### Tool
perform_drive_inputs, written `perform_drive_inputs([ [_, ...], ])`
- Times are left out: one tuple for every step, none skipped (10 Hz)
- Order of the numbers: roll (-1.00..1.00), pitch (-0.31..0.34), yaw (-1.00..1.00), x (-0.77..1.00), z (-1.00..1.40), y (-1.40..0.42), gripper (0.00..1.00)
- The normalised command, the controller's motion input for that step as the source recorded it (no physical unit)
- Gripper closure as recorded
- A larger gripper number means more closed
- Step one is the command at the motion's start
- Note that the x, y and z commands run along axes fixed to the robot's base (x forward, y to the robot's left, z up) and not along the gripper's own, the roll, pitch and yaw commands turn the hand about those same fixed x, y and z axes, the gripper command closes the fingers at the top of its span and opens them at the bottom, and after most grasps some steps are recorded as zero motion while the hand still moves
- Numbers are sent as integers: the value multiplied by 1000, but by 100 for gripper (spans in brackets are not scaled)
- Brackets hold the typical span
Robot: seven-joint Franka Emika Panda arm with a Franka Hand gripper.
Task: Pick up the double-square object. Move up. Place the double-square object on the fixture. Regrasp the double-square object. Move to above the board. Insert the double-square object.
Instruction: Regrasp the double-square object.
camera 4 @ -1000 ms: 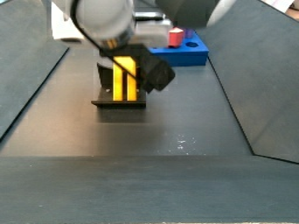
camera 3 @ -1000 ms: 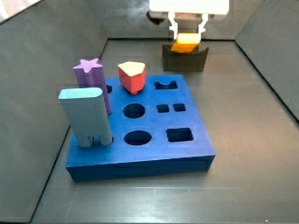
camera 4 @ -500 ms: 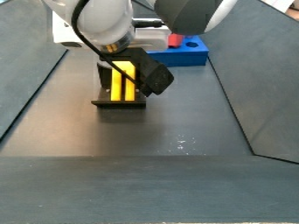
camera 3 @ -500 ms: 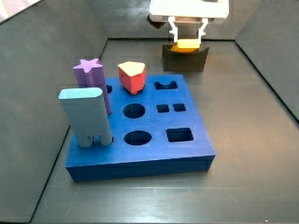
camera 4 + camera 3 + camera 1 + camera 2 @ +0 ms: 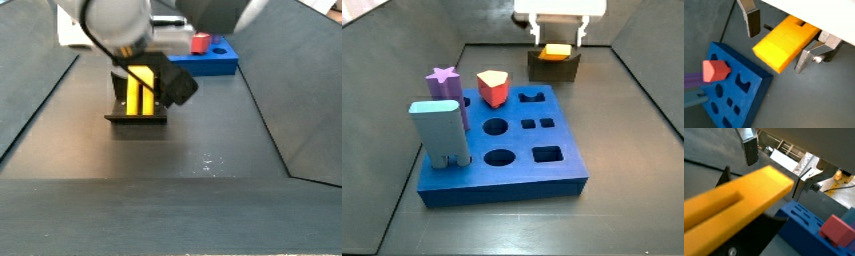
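The yellow-orange double-square object [image 5: 555, 50] lies across the small dark fixture [image 5: 553, 68] at the far end of the floor. In a side view it shows as yellow bars [image 5: 139, 92] resting on the fixture [image 5: 136, 119]. My gripper [image 5: 561, 40] hangs just above it, open. In both wrist views the silver fingers [image 5: 749, 20] [image 5: 749, 150] stand on either side of the block [image 5: 784, 42] [image 5: 734, 215] with a gap on each side, touching nothing. The blue board [image 5: 516, 150] lies nearer the camera, apart from the fixture.
On the board stand a red rounded-triangle peg [image 5: 493, 88], a purple star peg [image 5: 442, 80] and a tall light-blue block [image 5: 440, 135]. Several holes in the board are free. Dark sloping walls close in the floor on both sides.
The gripper has let go of the double-square object; the block stays lying on the fixture.
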Motion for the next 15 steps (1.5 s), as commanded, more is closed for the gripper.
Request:
perform_drive_inputs([
  [40, -20, 53, -29, 1000, 4, 0],
  [41, -10, 53, -34, 1000, 5, 0],
  [29, 17, 50, -42, 1000, 9, 0],
  [23, 30, 47, -40, 887, 12, 0],
  [21, 49, 35, -35, 629, 13, 0],
  [20, 61, 22, -29, 432, 15, 0],
  [22, 75, 7, -26, 170, 15, 0],
  [1000, 53, 24, 129, 755, -817, 0],
  [1000, 52, 23, 127, 669, -758, 0],
  [1000, 50, 22, 78, 588, -663, 0],
  [1000, 44, 22, 10, 334, -398, 0],
  [1000, 41, 22, -6, 123, -200, 0],
  [1000, 41, 21, 1, 42, -88, 0],
  [1000, 42, 21, 2, 44, -51, 0],
  [1000, 40, 21, -5, 34, -43, 0],
])
